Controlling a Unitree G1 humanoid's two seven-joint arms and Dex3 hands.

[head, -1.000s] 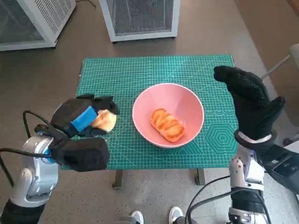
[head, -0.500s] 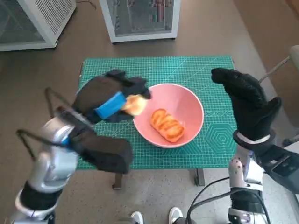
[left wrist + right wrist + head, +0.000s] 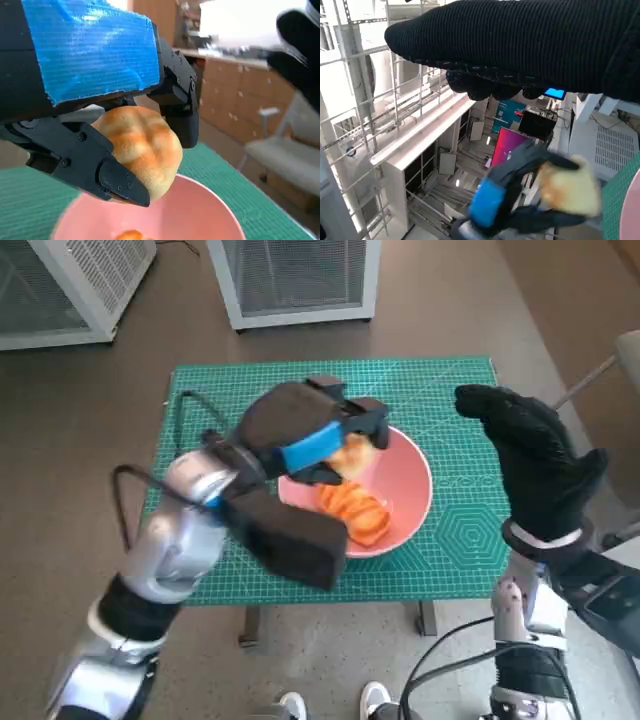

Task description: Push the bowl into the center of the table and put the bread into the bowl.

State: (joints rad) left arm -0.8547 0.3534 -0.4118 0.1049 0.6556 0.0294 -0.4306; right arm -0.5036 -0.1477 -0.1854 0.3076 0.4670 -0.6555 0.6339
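Note:
The pink bowl (image 3: 405, 480) sits near the middle of the green mat (image 3: 250, 400), with a glazed orange bread (image 3: 358, 512) lying in it. My left hand (image 3: 305, 435) hovers over the bowl's left rim and grips a round golden bun (image 3: 352, 453). In the left wrist view the bun (image 3: 142, 150) is pinched between the black fingers (image 3: 107, 172) above the bowl (image 3: 200, 215). My right hand (image 3: 530, 455) is raised off the table's right edge, holding nothing, fingers together. The right wrist view shows the glove (image 3: 520, 45) and, beyond it, the left hand (image 3: 515, 200) with the bun (image 3: 567, 192).
Two white mesh-fronted cabinets (image 3: 290, 280) stand on the floor beyond the table. A white chair (image 3: 625, 355) is at the right. Shoes (image 3: 330, 705) of a person show below the table's front edge.
My left hand has carried the bun from the table's left side rightwards to above the bowl. The right hand has stayed raised in place.

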